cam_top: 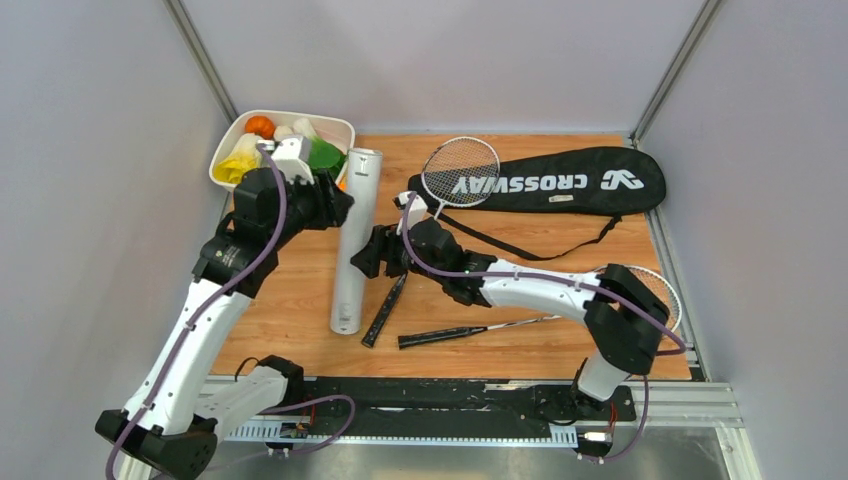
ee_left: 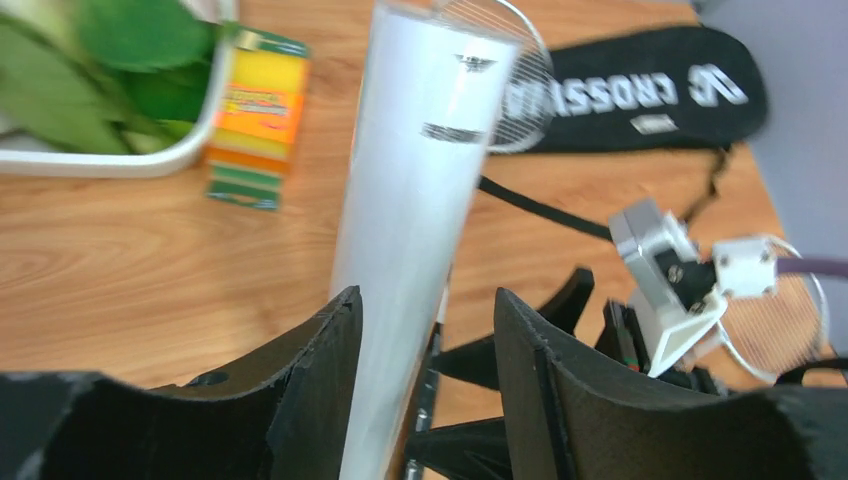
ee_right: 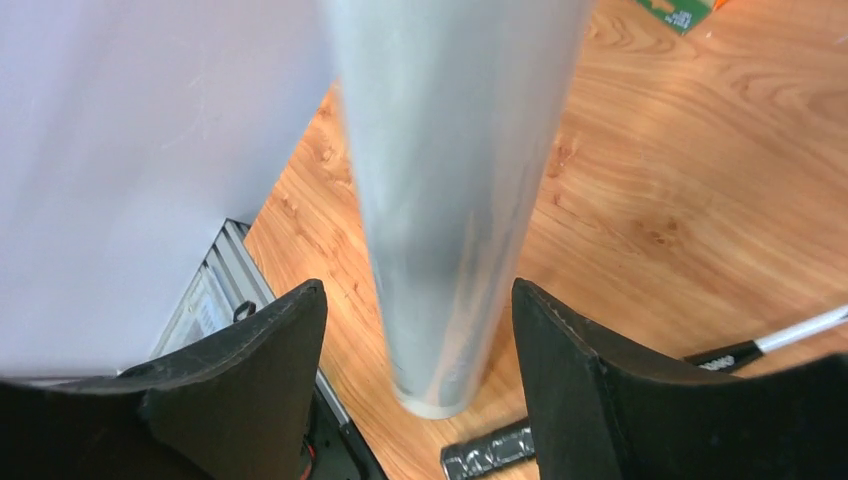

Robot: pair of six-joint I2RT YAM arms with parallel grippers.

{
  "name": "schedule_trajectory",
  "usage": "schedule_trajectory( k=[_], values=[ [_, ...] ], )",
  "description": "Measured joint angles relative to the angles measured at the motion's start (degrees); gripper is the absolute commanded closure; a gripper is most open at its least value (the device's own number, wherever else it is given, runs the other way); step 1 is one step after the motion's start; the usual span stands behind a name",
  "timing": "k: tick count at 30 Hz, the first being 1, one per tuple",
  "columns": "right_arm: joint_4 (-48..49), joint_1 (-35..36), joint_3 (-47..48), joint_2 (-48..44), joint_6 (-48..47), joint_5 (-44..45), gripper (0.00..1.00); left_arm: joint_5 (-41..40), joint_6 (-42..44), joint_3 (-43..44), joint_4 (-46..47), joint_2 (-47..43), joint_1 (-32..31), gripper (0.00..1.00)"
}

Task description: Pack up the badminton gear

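The long white tube (cam_top: 347, 295) stands upright on the wooden table. My left gripper (cam_top: 338, 206) is open beside its upper part; in the left wrist view the tube (ee_left: 420, 150) stands beyond the gripper's fingertips. My right gripper (cam_top: 366, 258) is open beside the tube's middle (ee_right: 450, 150). One racket (cam_top: 460, 170) rests its head on the black CROSSWAY bag (cam_top: 560, 182). The other racket (cam_top: 440, 337) lies near the front. No shuttlecocks are in view.
A white dish of toy vegetables (cam_top: 222, 160) stands at the back left. The small orange-and-green box (ee_left: 255, 110) lies between the dish and the tube. The bag's strap (cam_top: 540, 248) trails across the table. Grey walls close in three sides.
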Motion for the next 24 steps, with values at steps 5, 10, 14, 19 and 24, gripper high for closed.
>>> schedule_trajectory(
  k=[5, 10, 14, 19, 24],
  values=[
    [3.56, -0.44, 1.95, 7.63, 8.68, 0.13, 0.33, -9.09, 0.76, 7.23, -5.81, 0.7, 5.62, 0.35],
    [6.32, -0.61, 3.23, 15.47, 16.11, 0.61, 0.33, -14.03, 1.14, 8.35, -6.54, -1.18, 8.68, 0.35],
    [6.12, -0.68, 3.1, 17.4, 18.88, 1.77, 0.31, -14.45, 1.31, 7.93, -6.43, -1.01, 9.99, 0.35],
    [5.01, -0.68, 2.8, 15.34, 16.59, 5.66, 0.28, -11.47, 2.1, 3.26, -6.27, -0.85, 10.91, 0.35],
    [-0.37, -0.72, 2.23, 7.54, 11.21, 10.51, 0.24, -2.14, 4.02, -1.55, -5.7, -1.27, 10.91, 0.32]
  ],
)
